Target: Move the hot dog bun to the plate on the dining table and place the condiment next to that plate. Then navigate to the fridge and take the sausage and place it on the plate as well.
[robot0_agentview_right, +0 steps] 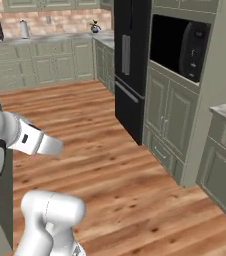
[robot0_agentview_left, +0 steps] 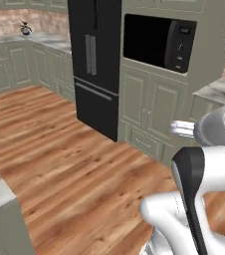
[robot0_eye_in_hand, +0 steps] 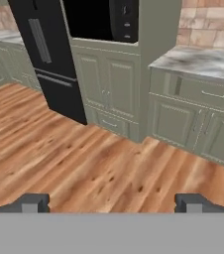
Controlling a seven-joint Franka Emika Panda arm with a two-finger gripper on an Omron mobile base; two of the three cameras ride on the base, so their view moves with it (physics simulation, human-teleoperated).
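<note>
1. Black and closed, the fridge [robot0_agentview_left: 95, 64] stands well ahead of the hand [robot0_eye_in_hand: 112, 203], up and to the left in the hand view, with warm wooden floor [robot0_eye_in_hand: 84, 163] stretching between the two.
2. The hand is open and holds nothing: its two dark fingertips [robot0_eye_in_hand: 32, 202] sit far apart at the bottom of the hand view, with bare floorboards between them.
3. The arm looks tucked in over the base, with the hand aimed forward and slightly down. I'd guess this is a carrying pose for driving rather than a reach, since nothing is near enough to grasp.
4. The fridge doors are shut, with pale vertical handles [robot0_agentview_left: 90, 54] meeting at the middle, so the sausage must be hidden inside; I can't say which shelf holds it.
5. Straight ahead of the hand is a built-in microwave [robot0_agentview_left: 158, 42] above grey-green cabinets [robot0_eye_in_hand: 109, 94], and to the right a marble counter [robot0_eye_in_hand: 203, 62] on more cabinets.
6. My judgement is that this is the navigate-to-the-fridge stage: the base needs to close in and swing left until the handles lie directly before the open hand.
</note>
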